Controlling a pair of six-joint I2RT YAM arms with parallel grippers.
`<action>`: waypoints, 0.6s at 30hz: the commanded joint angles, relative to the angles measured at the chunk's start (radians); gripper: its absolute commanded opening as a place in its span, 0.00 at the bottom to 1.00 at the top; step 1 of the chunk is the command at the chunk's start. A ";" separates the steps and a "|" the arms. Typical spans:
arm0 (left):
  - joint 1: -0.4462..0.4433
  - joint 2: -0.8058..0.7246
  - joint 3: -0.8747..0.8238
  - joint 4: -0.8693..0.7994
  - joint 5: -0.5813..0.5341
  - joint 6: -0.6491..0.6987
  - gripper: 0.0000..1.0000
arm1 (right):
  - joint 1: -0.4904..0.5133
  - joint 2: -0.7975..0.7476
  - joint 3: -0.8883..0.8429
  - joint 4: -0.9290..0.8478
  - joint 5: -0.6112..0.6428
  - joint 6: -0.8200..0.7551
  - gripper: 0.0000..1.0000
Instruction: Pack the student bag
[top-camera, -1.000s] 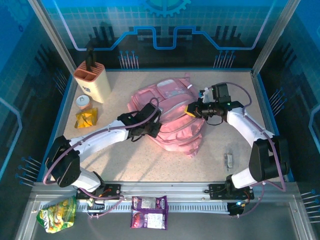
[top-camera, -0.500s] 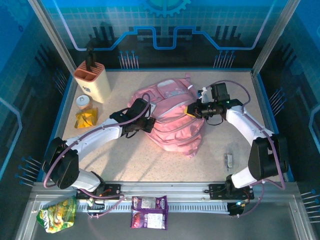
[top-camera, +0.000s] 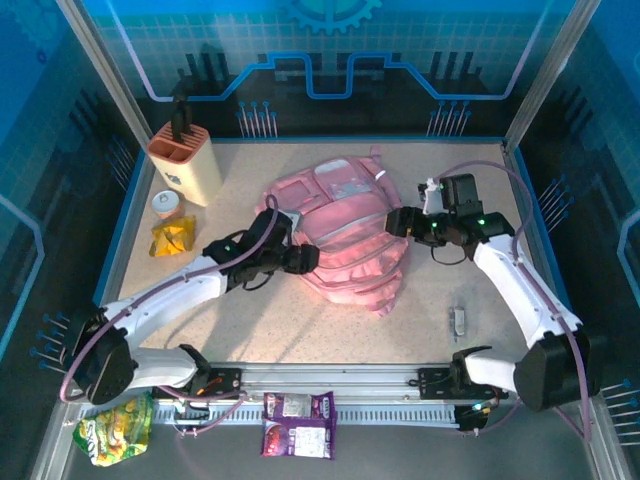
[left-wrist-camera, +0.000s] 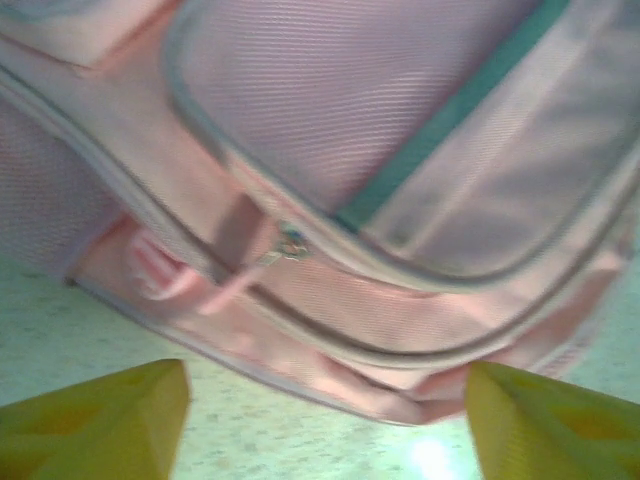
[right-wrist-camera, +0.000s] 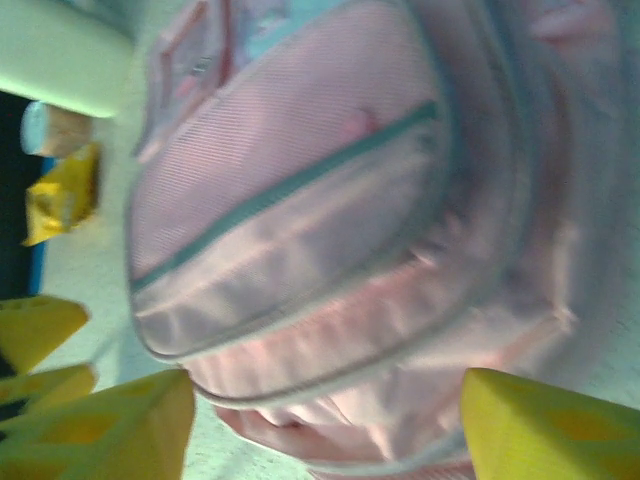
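Student bag (top-camera: 345, 235) lies flat mid-tabletop (top-camera: 300, 325): soft pink fabric, rumpled, with grey zip lines and teal trim. Your left pincer (top-camera: 304, 260) sits at its left edge and your right pincer (top-camera: 396, 222) at its right edge. Both are spread, pinching nothing.

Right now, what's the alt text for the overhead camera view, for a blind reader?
A large soft pink fabric backpack lies centrally, with the left claw at its left edge and the right claw at its right edge, both open. A peach plastic utensil holder and a yellow snack packet sit at the far left.
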 joint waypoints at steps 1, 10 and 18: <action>-0.062 -0.022 -0.059 0.099 -0.008 -0.166 0.81 | -0.009 -0.053 -0.045 -0.171 0.179 -0.027 0.81; -0.234 0.008 -0.081 0.183 -0.133 -0.323 0.99 | -0.024 -0.138 -0.155 -0.349 0.402 0.068 1.00; -0.263 0.006 -0.111 0.229 -0.122 -0.354 0.99 | -0.052 -0.114 -0.276 -0.380 0.460 0.203 1.00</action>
